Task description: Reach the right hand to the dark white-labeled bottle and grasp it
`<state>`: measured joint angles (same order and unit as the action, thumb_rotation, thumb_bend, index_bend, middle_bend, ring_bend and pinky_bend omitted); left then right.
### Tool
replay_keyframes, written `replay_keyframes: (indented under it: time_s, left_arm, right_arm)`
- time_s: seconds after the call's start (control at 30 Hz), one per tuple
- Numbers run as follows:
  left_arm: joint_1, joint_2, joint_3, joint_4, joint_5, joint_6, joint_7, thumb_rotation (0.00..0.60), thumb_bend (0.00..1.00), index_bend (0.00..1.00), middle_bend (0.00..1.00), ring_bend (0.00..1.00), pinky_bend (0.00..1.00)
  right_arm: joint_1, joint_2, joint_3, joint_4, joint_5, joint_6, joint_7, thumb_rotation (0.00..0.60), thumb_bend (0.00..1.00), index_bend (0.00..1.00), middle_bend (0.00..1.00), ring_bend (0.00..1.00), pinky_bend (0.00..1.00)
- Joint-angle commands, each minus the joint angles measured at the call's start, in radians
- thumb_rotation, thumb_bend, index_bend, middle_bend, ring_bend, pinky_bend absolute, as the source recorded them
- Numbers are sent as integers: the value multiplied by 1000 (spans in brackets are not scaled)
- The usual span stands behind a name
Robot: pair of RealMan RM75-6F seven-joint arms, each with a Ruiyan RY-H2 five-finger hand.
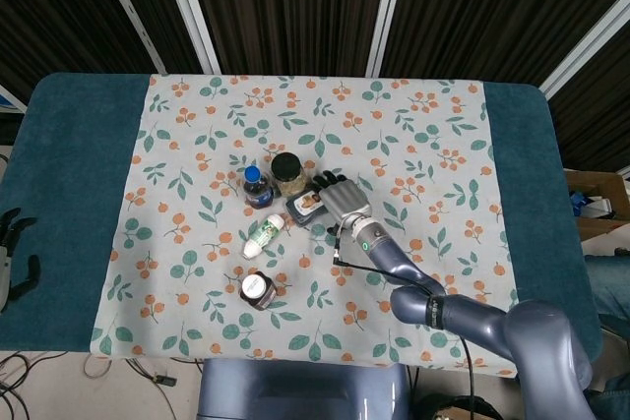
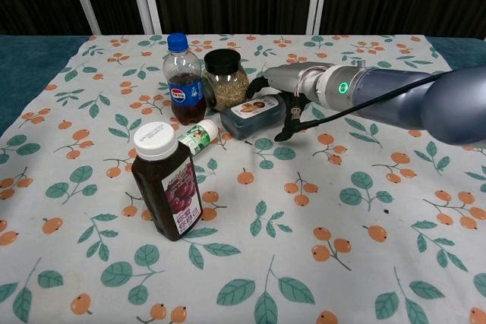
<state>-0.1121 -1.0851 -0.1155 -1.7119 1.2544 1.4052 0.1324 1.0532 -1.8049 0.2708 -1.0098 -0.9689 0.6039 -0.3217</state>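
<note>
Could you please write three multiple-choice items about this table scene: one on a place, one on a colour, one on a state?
1. Where is the right hand?
A. over the dark white-labeled bottle
B. beside the juice bottle
C. off the table

2. What colour is the cap of the cola bottle?
A. red
B. blue
C. white

3. How does the dark white-labeled bottle lie?
A. upright
B. on its side
C. upside down

Key:
1 A, the hand covers the bottle's cap end in both views.
2 B, the cap on the standing cola bottle is blue.
3 B, its label faces up and its body lies flat on the cloth.
</note>
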Motion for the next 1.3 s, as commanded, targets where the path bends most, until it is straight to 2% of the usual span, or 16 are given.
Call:
replay_keyframes:
  time_s: [0.03,0.3,0.47,0.57,0.73,0.77,0.83,1.0,1.17,1.3]
  left_arm:
    - [0,1,-2,-3,-8,-2,2,600,528,190,70,104,16]
    - [0,5,-7,-13,-32,-6,7,600,528,192,69,104,16]
    - [-1,7,-8,-20,-43,-11,11,600,528,195,69,104,16]
    - [-2,7,-9,-22,-47,-11,13,600,528,200,69,104,16]
    - [0,8,-7,-26,-49,-10,16,600,528,203,69,104,16]
    - [0,8,-7,-27,-49,-9,16,600,528,204,69,104,16]
    - [1,8,-7,-27,-51,-9,15,600,528,205,69,104,16]
    - [0,9,-7,-28,-54,-9,18,600,528,206,69,104,16]
    - [-2,7,-7,-28,-56,-9,23,600,528,206,69,104,16]
    - [-1,5,-6,-30,-54,-4,29,600,528,207,69,104,16]
  right_arm:
    - [15,-13,2,16,0,-7,1,600,248,92,148,45,176]
    - [39,-34,-3,41,10,-10,-8,600,304,264,352,250,175]
    - [32,-25,-5,24,17,15,-11,600,387,433,494,409,199]
    - [21,-13,-7,3,12,39,-8,600,412,492,522,442,221]
    - [13,3,-12,-23,11,49,-6,600,416,518,529,448,221]
    - [-6,-11,25,-11,40,69,53,600,416,520,530,449,221]
    - [-37,38,25,-89,12,117,69,600,416,524,530,449,221]
    - [-58,153,55,-184,28,75,131,600,415,526,530,449,221]
    - [-131,292,83,-342,16,44,273,600,416,526,530,448,221]
    - [-218,437,124,-480,-52,-2,472,600,415,526,529,448,221]
